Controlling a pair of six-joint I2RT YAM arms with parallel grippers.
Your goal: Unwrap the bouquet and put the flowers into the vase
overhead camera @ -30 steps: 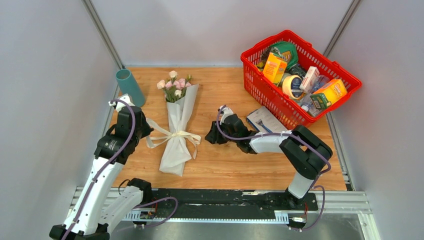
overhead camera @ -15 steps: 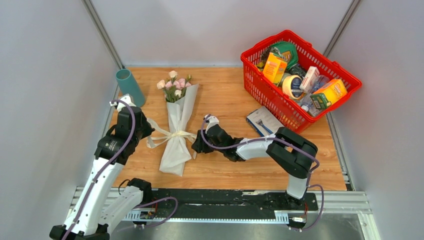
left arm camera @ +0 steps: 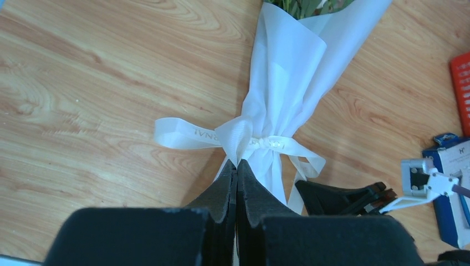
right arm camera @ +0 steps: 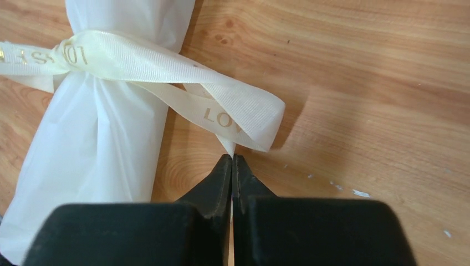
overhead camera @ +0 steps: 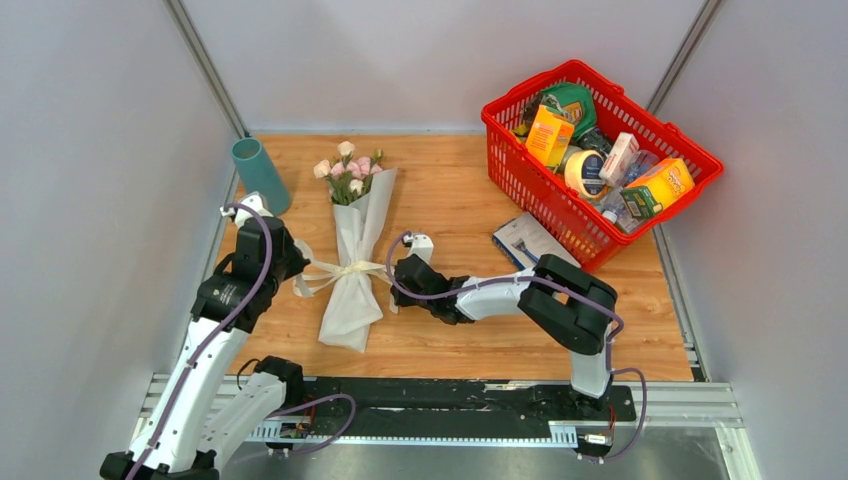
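The bouquet (overhead camera: 357,235) lies on the wooden table, its white paper cone tied with a cream ribbon (overhead camera: 350,269). The flowers (overhead camera: 348,168), pink and cream, stick out at the far end. The teal vase (overhead camera: 258,172) stands upright at the back left. My left gripper (overhead camera: 298,268) is shut on a strand of the ribbon (left arm camera: 238,136) at the knot's left side, and its tips (left arm camera: 236,163) pinch the white band. My right gripper (overhead camera: 391,286) is shut on the end of the right ribbon tail (right arm camera: 230,145), just right of the cone (right arm camera: 105,133).
A red basket (overhead camera: 527,182) full of groceries stands at the back right. A blue packet (overhead camera: 525,240) lies in front of it, close behind my right arm. Grey walls close in the left, right and back sides.
My right arm has moved slightly left to the ribbon's right tail, and its jaws have closed on it. The left gripper has held its place on the ribbon.
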